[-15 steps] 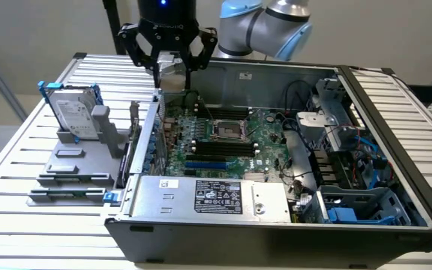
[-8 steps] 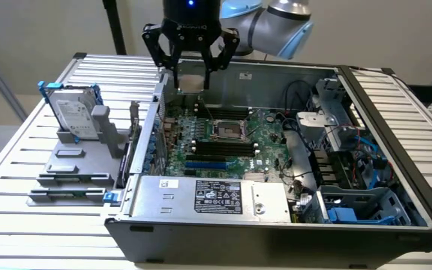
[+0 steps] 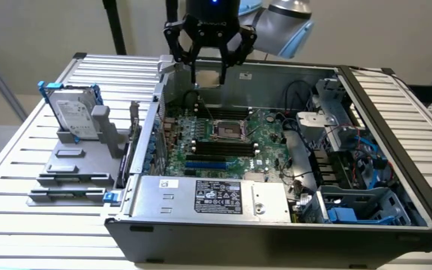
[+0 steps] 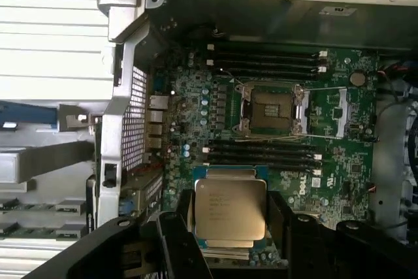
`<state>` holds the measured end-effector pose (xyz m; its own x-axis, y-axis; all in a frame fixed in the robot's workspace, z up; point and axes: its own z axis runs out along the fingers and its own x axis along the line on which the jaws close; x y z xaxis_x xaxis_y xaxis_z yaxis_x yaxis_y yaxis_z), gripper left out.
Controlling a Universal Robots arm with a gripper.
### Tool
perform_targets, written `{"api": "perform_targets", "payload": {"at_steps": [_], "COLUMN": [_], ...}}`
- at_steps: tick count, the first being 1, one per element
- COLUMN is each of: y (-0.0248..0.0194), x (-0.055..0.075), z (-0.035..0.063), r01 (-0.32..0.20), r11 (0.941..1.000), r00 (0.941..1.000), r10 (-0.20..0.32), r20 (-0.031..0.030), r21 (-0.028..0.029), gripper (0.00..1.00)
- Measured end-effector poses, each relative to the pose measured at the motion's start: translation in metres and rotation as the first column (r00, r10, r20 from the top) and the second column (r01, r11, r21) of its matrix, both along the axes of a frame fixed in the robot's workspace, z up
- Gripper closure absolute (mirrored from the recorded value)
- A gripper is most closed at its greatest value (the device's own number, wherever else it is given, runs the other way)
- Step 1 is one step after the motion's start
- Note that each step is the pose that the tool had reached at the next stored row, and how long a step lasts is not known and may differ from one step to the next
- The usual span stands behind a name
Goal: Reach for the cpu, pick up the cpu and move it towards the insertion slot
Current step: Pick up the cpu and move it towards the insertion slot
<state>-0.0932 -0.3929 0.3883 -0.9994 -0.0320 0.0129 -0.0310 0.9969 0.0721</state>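
The cpu (image 4: 230,210), a flat square chip with a silver top and a paler rim, sits between the black fingers (image 4: 176,230) of my gripper (image 4: 230,227), which is shut on it. In the exterior view the gripper (image 3: 208,80) hangs high over the back edge of the open computer case. The insertion slot (image 3: 229,130), a silver-framed square socket with a dark centre, lies on the green board below and a little nearer than the gripper. In the wrist view the slot (image 4: 273,110) lies apart from the held chip, with a row of memory slots between them.
Black memory slots (image 3: 220,149) flank the socket. A silver power supply (image 3: 208,197) fills the case's near side, and cables and drive bays (image 3: 351,169) crowd the exterior view's right. An upright hard drive (image 3: 77,115) with blue rails stands on a grey holder outside the case.
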Motion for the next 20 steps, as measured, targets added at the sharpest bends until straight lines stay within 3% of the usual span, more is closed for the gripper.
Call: {"api": "perform_targets", "payload": {"at_steps": [12,16,20], "y": [0.0439,0.0529,0.0563], "x": [0.028,0.037,0.045], "z": [-0.008,-0.013,-0.0177], "r01": [0.0,0.0,0.006], "r11": [1.0,0.9999,0.9999], "r00": [1.0,1.0,1.0], "r10": [0.0,0.0,-0.006], "r20": [-0.0001,0.0,-0.0001], "r21": [-0.0079,-0.0119,-0.0126], "gripper": [0.45,0.45,0.45]}}
